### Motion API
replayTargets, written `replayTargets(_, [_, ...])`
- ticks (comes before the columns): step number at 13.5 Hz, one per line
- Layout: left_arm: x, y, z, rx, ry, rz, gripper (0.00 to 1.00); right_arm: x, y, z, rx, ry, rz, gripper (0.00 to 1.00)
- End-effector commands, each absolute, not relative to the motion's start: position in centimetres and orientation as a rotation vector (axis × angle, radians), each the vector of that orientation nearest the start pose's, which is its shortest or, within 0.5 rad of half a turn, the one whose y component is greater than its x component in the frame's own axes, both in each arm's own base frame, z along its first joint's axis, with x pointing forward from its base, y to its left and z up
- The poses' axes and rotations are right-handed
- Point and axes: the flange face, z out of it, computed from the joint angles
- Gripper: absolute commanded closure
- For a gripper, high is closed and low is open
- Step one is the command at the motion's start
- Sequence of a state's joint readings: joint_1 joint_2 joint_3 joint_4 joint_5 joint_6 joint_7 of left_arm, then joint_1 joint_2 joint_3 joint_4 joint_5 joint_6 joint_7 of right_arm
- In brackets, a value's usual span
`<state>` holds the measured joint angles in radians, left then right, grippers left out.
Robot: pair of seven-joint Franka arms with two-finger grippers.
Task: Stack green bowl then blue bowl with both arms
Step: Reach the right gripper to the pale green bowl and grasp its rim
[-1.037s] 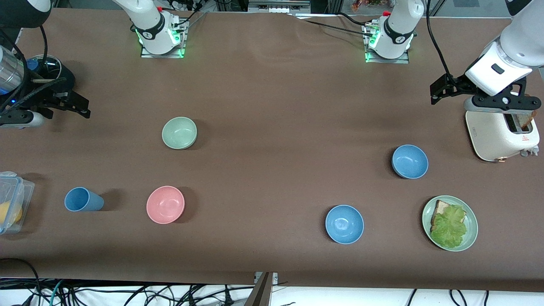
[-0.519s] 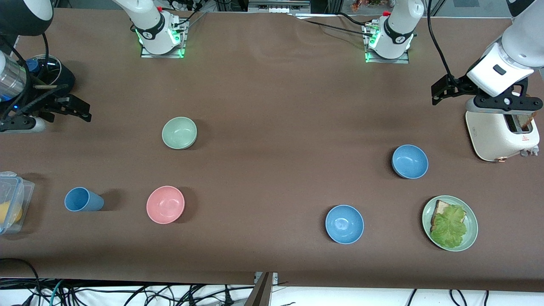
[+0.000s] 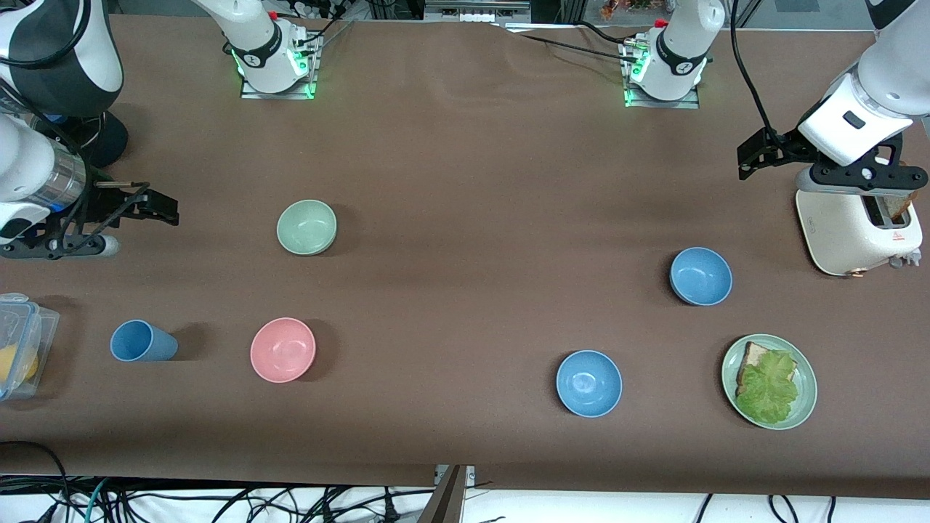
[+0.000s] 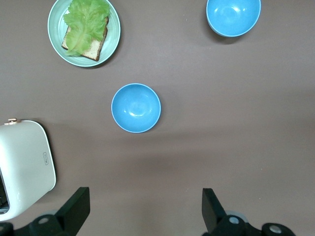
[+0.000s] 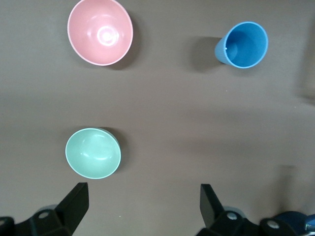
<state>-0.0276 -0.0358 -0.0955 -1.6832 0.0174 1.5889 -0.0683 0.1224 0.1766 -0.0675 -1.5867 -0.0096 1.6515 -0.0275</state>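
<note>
The green bowl [image 3: 306, 227] sits upright on the table toward the right arm's end; it also shows in the right wrist view [image 5: 93, 153]. Two blue bowls stand toward the left arm's end, one [image 3: 701, 276] farther from the front camera than the other [image 3: 589, 383]. Both show in the left wrist view, the farther one [image 4: 136, 107] and the nearer one [image 4: 233, 15]. My right gripper [image 3: 156, 205] is open and empty over bare table beside the green bowl [image 5: 141, 201]. My left gripper [image 3: 755, 152] is open and empty over bare table beside the toaster [image 4: 143, 209].
A pink bowl [image 3: 282, 349] and a blue cup [image 3: 142, 341] stand nearer the front camera than the green bowl. A pale green plate [image 3: 803, 407] holds bread and lettuce. A white toaster [image 3: 857, 229] and a clear plastic container [image 3: 18, 345] stand at the table's ends.
My right arm has swung in from the table's end toward the green bowl. My left arm has hardly moved. No bowl has moved.
</note>
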Motion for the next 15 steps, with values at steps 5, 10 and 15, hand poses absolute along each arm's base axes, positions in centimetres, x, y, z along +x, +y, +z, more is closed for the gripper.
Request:
replayTargets(5, [53.7,-6.4,59.5,-3.108,0.087,0.077,0.00,58.6,6.7,44.7,-3.069,-0.209,0.236,0.00])
replayTargets(10, [53.7,-6.4,59.5,-3.108,0.087,0.077,0.00,54.4,7.3,34.7,-3.067,-0.205,0.193,0.00])
replayTargets(15, [53.7,-6.4,59.5,-3.108,0.087,0.077,0.00,49.3,7.6,24.5,-3.081,-0.208,0.125,0.01])
